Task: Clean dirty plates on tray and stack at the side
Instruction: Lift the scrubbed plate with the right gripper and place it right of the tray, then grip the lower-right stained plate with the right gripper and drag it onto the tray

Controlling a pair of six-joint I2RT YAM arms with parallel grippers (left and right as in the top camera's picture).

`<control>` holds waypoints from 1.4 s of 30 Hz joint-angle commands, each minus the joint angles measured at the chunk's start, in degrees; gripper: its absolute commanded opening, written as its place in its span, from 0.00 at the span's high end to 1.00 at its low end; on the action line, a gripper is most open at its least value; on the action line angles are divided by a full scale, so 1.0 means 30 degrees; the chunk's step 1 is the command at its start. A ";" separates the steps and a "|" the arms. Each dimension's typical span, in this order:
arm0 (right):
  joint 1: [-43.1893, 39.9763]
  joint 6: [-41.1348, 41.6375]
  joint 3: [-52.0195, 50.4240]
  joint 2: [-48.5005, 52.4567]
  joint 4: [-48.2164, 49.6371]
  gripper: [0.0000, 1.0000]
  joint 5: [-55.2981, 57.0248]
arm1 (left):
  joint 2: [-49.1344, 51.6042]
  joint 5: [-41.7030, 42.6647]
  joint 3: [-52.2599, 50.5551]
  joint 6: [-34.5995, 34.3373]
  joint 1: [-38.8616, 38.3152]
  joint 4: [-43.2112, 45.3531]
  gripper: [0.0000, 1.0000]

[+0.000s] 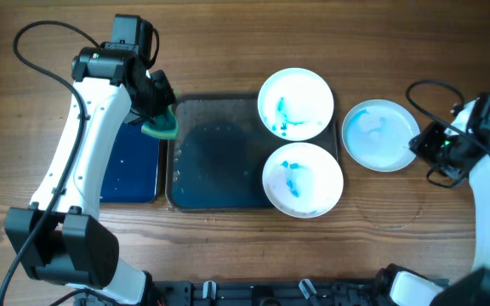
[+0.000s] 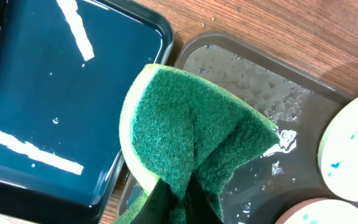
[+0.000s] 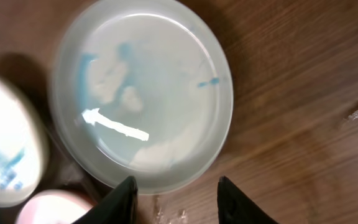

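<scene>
Two white plates with blue smears sit on the right side of the dark grey tray (image 1: 215,161): one at the back (image 1: 295,104), one at the front (image 1: 302,179). A third plate with a pale blue film (image 1: 379,135) lies on the wood to the tray's right; it fills the right wrist view (image 3: 143,93). My left gripper (image 1: 155,109) is shut on a green sponge (image 2: 191,146) above the tray's back left corner (image 2: 241,56). My right gripper (image 3: 176,199) is open and empty just beside the third plate's rim, at its right in the overhead view (image 1: 428,146).
A smaller glossy blue tray (image 1: 130,170) lies to the left of the big tray, partly under my left arm; it also shows in the left wrist view (image 2: 48,99). Water drops lie on the big tray and on the wood near the third plate.
</scene>
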 commanded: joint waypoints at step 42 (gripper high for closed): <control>1.6844 0.5712 -0.0765 0.1821 0.1974 0.95 -0.0211 | -0.0073 -0.0175 0.0124 0.0291 -0.0051 0.0204 0.96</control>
